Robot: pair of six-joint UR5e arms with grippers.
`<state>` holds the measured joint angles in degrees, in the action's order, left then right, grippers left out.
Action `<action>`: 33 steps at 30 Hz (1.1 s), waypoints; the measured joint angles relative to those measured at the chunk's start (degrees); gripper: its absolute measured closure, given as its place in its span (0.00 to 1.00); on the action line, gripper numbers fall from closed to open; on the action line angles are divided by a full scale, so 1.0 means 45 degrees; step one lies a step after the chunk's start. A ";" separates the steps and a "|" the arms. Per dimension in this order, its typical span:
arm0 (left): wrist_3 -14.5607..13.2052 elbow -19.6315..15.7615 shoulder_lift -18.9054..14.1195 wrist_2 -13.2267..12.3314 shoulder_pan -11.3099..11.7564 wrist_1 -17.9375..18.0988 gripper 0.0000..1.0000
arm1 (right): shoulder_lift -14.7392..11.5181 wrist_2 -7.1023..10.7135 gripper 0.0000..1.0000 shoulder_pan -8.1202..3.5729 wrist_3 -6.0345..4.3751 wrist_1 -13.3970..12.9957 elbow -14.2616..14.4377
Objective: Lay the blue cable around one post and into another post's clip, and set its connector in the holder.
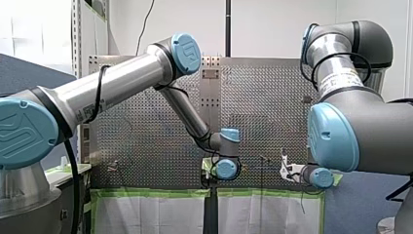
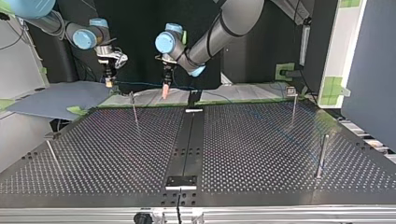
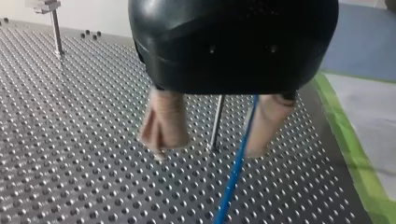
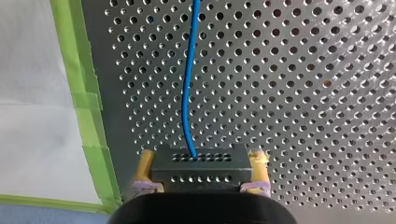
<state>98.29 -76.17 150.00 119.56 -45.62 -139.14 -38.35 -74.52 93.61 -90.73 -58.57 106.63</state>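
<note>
The right gripper (image 4: 201,156) has its yellow pads clamped on the black connector (image 4: 200,169), held above the perforated table (image 4: 303,93) near the green tape (image 4: 81,93) along its edge; the blue cable (image 4: 187,93) leaves the connector and runs ahead over the holes; across at the left gripper (image 3: 208,150) the beige fingers (image 3: 163,123) stand apart, gripping nothing; the cable passes between them, close to one finger, with a thin post (image 3: 216,119) just beyond.

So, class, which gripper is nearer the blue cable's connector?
Right. My right gripper is shut on the connector itself; my left gripper is apart from it, farther along the blue cable.
</note>
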 joint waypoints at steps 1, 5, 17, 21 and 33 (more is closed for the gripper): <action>0.0002 -0.0001 -0.0003 -0.0065 -0.0007 0.0060 0.99 | -0.0002 -0.0001 1.00 -0.0013 -0.0005 0.0016 -0.0011; 0.0044 -0.0001 -0.0001 -0.0505 -0.0024 0.0466 0.99 | -0.0005 0.0003 1.00 -0.0048 -0.0013 0.0050 -0.0046; -0.0067 0.0000 0.0009 -0.1229 -0.0231 0.1188 0.99 | 0.0000 0.0002 1.00 -0.0093 0.0021 0.0487 -0.0584; -0.0064 0.0000 0.0010 -0.1137 -0.0252 0.1182 0.99 | 0.0003 -0.0031 1.00 -0.0185 -0.0014 0.0854 -0.0906; 0.0102 0.0217 0.0706 -0.1473 0.0065 0.1129 0.99 | 0.0009 -0.0565 1.00 -0.0654 -0.0262 0.1027 -0.1228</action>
<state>98.75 -75.19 153.17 112.94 -45.33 -134.05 -38.31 -77.07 90.67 -91.91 -53.95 101.11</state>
